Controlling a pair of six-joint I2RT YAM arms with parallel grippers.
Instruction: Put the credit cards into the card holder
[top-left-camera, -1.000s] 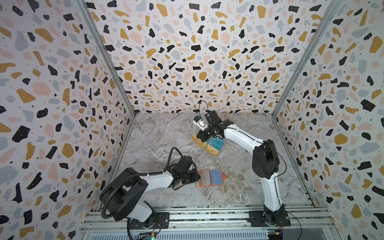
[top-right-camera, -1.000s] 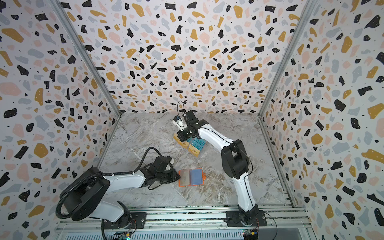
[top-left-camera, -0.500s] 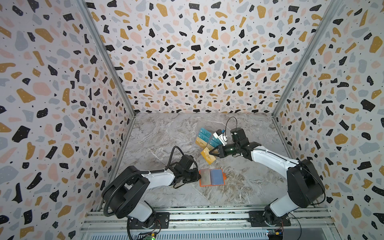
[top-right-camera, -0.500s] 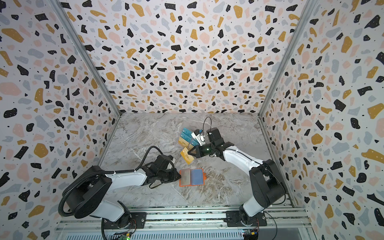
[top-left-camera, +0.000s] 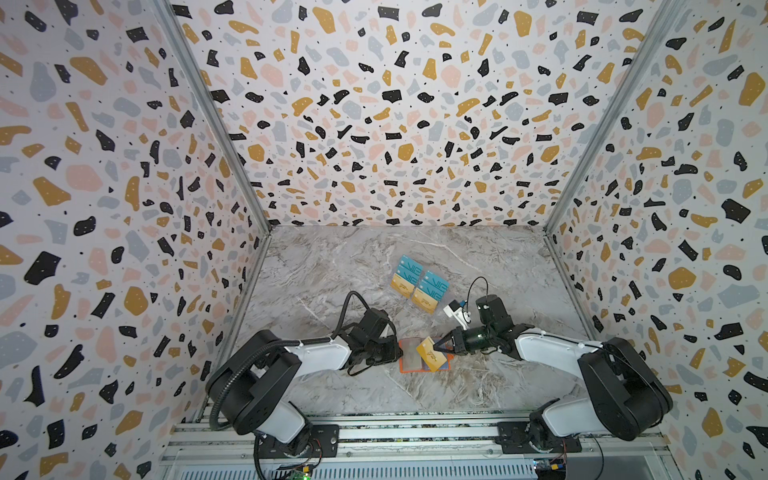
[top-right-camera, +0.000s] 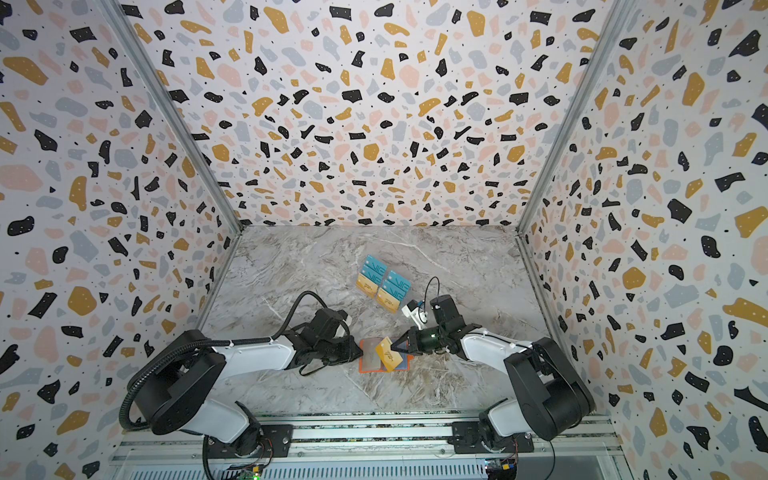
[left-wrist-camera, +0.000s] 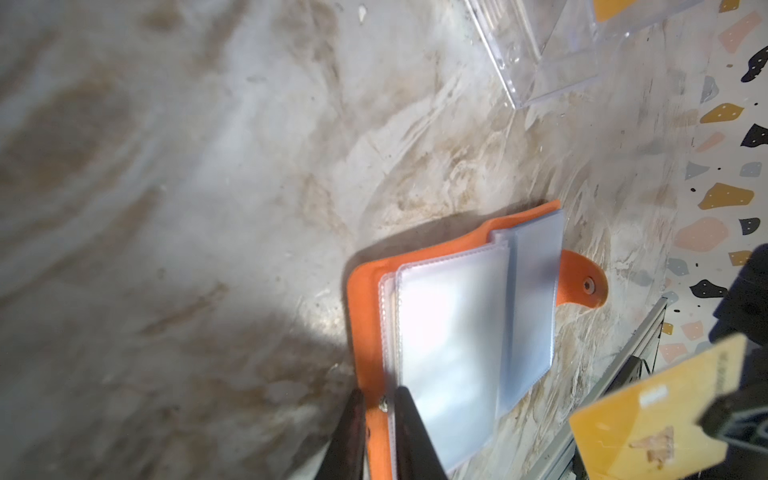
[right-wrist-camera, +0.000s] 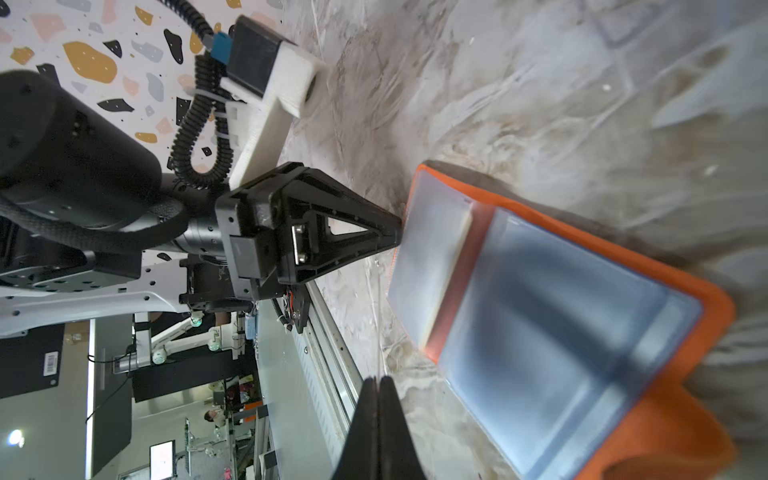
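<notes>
right gripper (top-left-camera: 435, 346) clamped shut on the gold card (top-left-camera: 428, 356) at its corner, tilted over the open card holder (left-wrist-camera: 457, 332). left gripper (left-wrist-camera: 379, 409) nipped narrow on its orange edge. card's prob thin, stiff, slick, so pinch an edge; holder's floppy imo. other credit cards (top-left-camera: 420, 284) further back

Obst: your L gripper (top-left-camera: 399, 352) clamps left edge of card holder (top-left-camera: 409, 356) | R gripper (top-left-camera: 438, 347) w/ gold card (top-left-camera: 430, 354) over its mid | acrylic stand (left-wrist-camera: 540, 50) near, behind | free: table (top-left-camera: 324, 270) far-left, front strip.
</notes>
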